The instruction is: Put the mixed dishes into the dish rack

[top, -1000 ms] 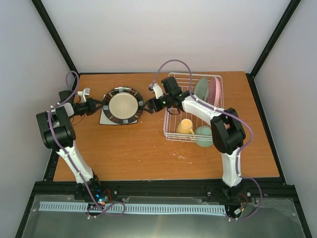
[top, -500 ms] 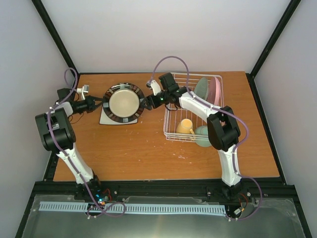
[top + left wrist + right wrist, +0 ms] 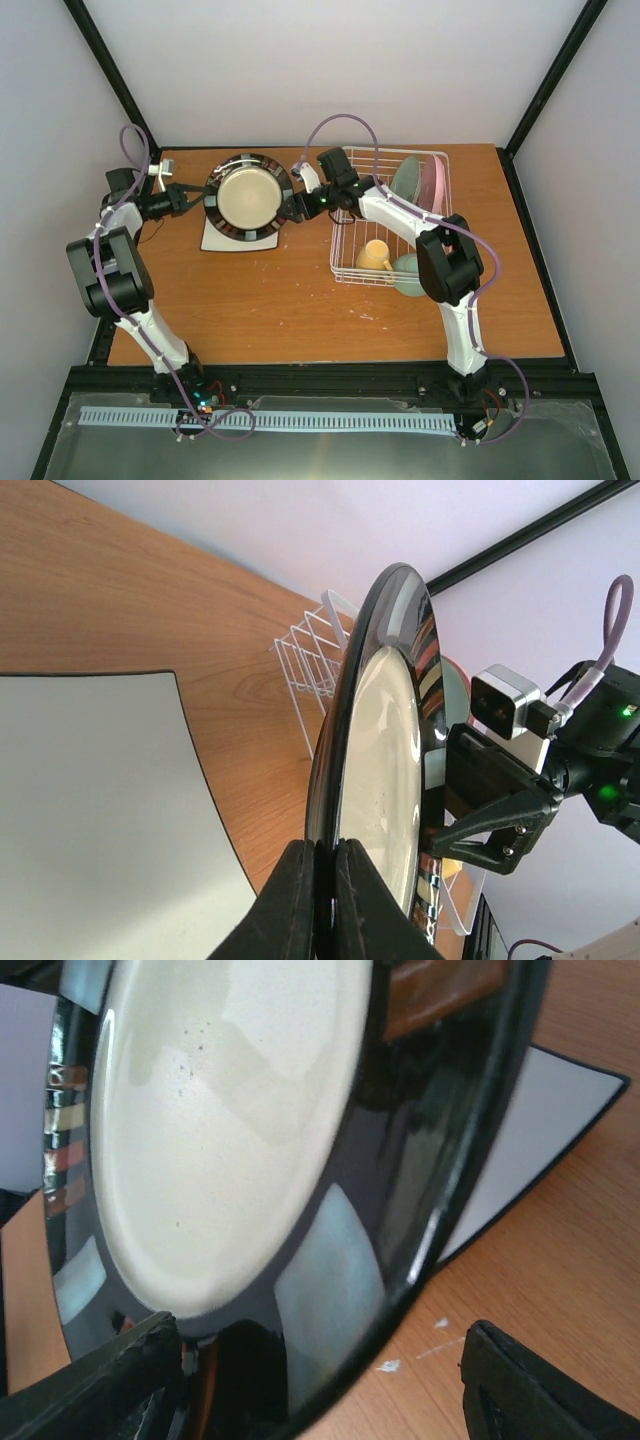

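The dark-rimmed cream round plate (image 3: 248,196) is held roughly level above the white square plate (image 3: 214,237), which lies flat on the table. My left gripper (image 3: 198,198) is shut on the cream plate's left rim (image 3: 372,730); its fingers (image 3: 292,900) pinch the rim. My right gripper (image 3: 293,206) is open, its jaws wide on either side of the plate's right rim (image 3: 440,1210) without gripping. The dish rack (image 3: 352,228) holds the yellow mug (image 3: 375,255), mint-green bowl (image 3: 411,274), mint-green plate (image 3: 405,180) and pink plate (image 3: 434,186).
The white square plate (image 3: 90,810) has a dark edge and fills the left of the left wrist view. The rack's wire corner (image 3: 305,660) stands just behind the held plate. Black frame posts rise at the table's back corners.
The cream plate has risen off the square plate, shifting toward the back. The left gripper moved back with it.
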You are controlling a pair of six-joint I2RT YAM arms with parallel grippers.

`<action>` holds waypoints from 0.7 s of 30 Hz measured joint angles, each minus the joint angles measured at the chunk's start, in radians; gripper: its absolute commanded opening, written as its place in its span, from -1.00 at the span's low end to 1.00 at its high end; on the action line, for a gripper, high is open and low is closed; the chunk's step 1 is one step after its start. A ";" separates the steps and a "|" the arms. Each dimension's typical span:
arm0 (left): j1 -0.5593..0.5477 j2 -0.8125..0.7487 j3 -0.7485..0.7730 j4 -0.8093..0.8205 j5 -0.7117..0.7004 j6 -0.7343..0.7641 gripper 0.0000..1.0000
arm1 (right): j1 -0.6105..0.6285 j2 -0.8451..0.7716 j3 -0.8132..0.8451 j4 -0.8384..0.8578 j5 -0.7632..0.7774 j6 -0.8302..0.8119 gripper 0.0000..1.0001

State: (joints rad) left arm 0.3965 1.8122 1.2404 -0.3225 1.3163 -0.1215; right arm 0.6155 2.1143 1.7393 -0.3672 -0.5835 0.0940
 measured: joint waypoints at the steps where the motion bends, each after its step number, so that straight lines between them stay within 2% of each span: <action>1: 0.000 -0.003 0.000 0.000 0.003 0.000 -0.99 | 0.002 0.000 0.002 0.006 -0.009 0.005 0.48; 5: 0.000 -0.011 -0.012 0.001 0.016 -0.004 -0.99 | 0.011 0.000 0.010 0.040 -0.064 0.038 0.39; 9: -0.003 -0.018 -0.039 0.009 0.020 -0.010 -0.99 | 0.018 0.005 0.025 0.084 -0.143 0.092 0.19; 13: -0.003 -0.025 -0.062 0.018 0.028 -0.027 -0.99 | 0.021 0.032 0.064 0.097 -0.196 0.130 -0.25; 15: -0.002 -0.036 -0.071 0.031 0.031 -0.035 -0.99 | 0.021 0.051 0.081 0.095 -0.215 0.150 -0.62; 16: -0.002 -0.042 -0.073 0.035 0.036 -0.037 -0.99 | 0.020 0.063 0.089 0.096 -0.225 0.172 -0.88; 17: 0.000 -0.051 -0.074 0.042 0.046 -0.037 -0.99 | 0.019 0.072 0.092 0.092 -0.215 0.193 -0.94; 21: -0.001 -0.076 -0.078 0.088 0.052 -0.001 -0.98 | 0.006 0.089 0.093 0.119 -0.248 0.291 -0.94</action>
State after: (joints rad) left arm 0.3954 1.7367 1.1622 -0.2344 1.3685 -0.1226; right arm 0.6212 2.2028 1.8328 -0.2481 -0.8310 0.3855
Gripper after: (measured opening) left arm 0.055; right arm 0.075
